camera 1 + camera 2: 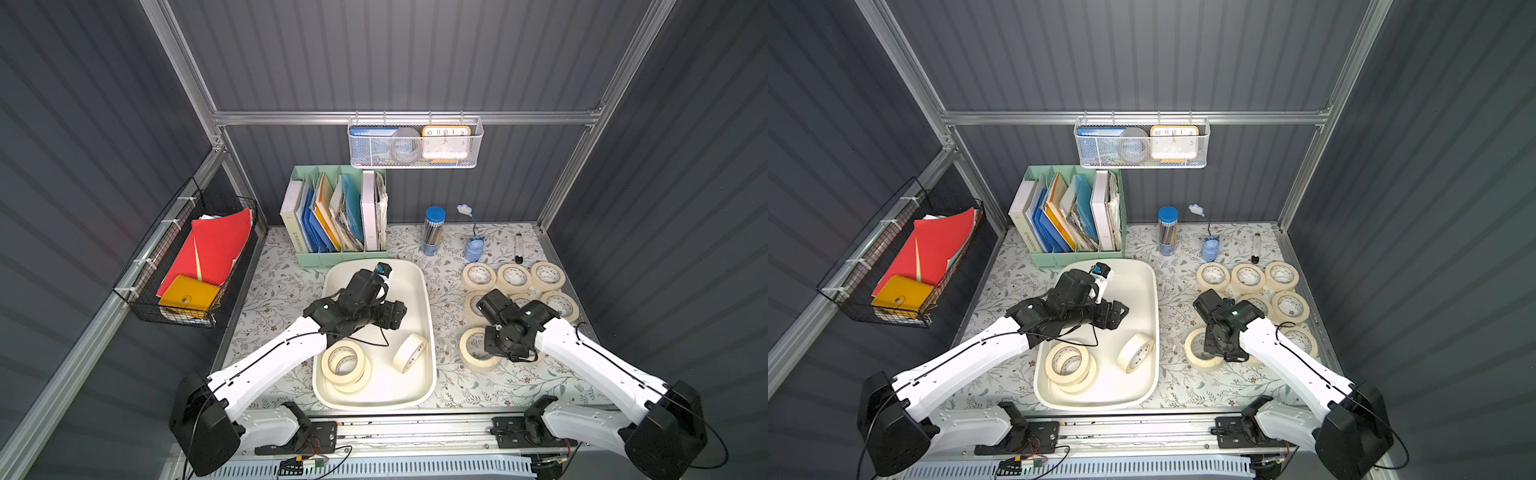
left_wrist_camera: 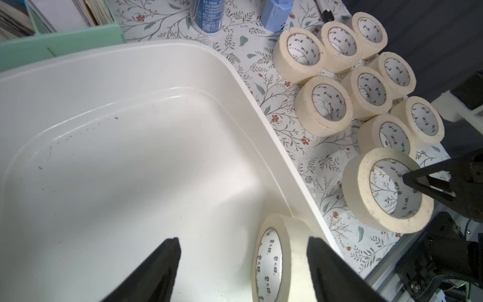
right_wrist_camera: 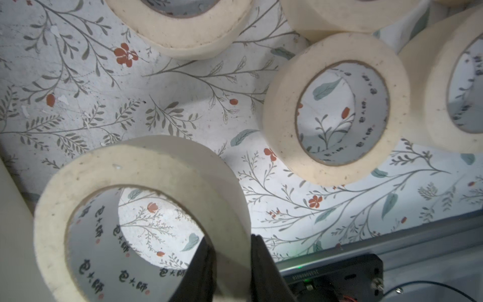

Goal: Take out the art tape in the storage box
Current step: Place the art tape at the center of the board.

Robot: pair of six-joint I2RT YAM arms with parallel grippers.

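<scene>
The storage box (image 1: 429,299) is a cream-white tub in the middle of the table. In it lie two stacked art tape rolls (image 1: 326,368), and one roll (image 1: 402,349) stands on edge. My left gripper (image 1: 394,321) hangs inside the box, open. In the left wrist view, the left gripper (image 2: 243,238) has the upright roll (image 2: 286,251) between its fingers, close to one and clear of the other. My right gripper (image 3: 230,238) is shut on the wall of a roll (image 3: 146,162) just above the table right of the box, one finger inside the ring. Several more rolls (image 1: 514,277) lie beyond it.
A mint-green file holder (image 1: 332,216) stands right behind the box. A blue-capped pencil tube (image 1: 434,230), a small blue device (image 1: 473,247) and a black marker (image 1: 518,249) are at the back right. A white mesh basket (image 1: 415,143) hangs above, and a black wire basket (image 1: 187,257) on the left wall.
</scene>
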